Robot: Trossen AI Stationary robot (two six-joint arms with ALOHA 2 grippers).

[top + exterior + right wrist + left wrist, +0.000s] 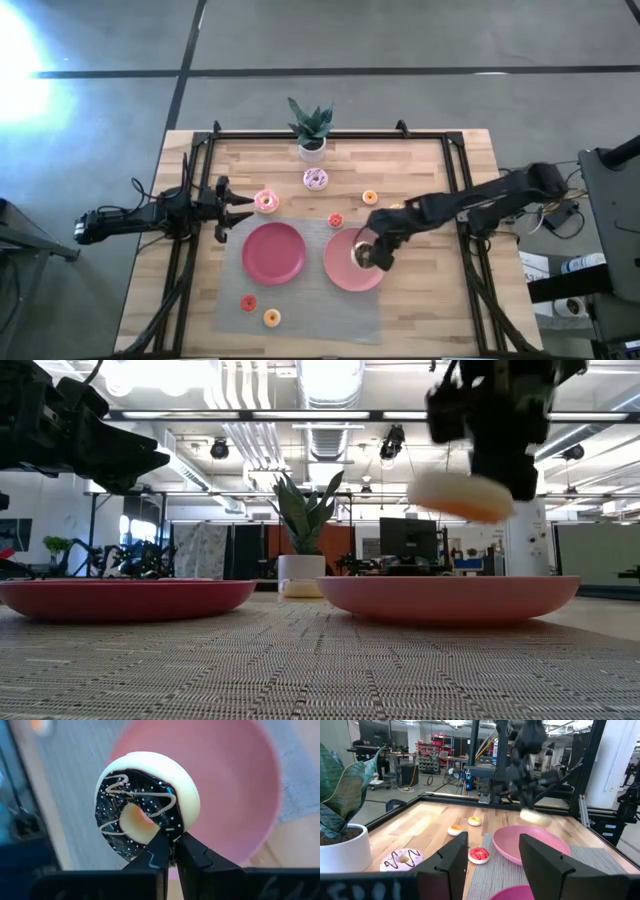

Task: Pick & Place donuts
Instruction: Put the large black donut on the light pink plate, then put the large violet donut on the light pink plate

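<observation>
Right gripper (171,851) pinched tight on the rim of a chocolate-iced donut (145,802) (dark icing with pale squiggles and white specks), held in the air above the pink plate (345,268), clear of its surface in the low view. Left gripper (492,855) parked near the table's left edge, fingers partly open with nothing between them. Beside it, a pink donut (266,202); near the potted plant (311,127), a pale pink donut (316,179). Red plate (274,252) left of the pink one.

1. Two plates (274,252) (340,262) lie side by side on a mat (300,320).
2. A potted plant (311,128) stands at the table's (420,160) far edge.
3. Donuts (316,179) (266,202) lie between plant and plates.
</observation>
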